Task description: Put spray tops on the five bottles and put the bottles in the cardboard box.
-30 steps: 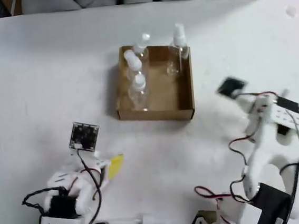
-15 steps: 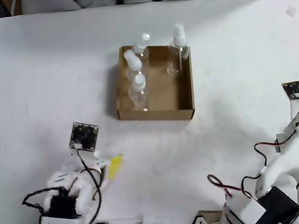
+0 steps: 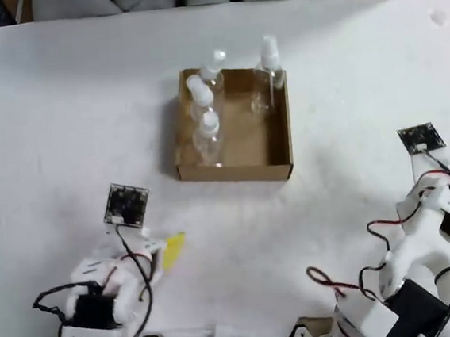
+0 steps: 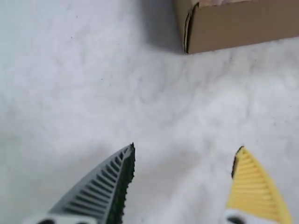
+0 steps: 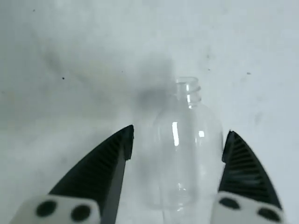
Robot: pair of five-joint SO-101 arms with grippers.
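Bottle with no top sitting on table at right, between spread-open fingers of right gripper. Better closing softly round fat middle, keeping neck free. Left gripper resting open at near left.

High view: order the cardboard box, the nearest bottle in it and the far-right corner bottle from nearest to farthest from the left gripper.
From the left gripper:
1. cardboard box, near wall facing it.
2. nearest bottle, inside, left side.
3. corner bottle, box's far right.
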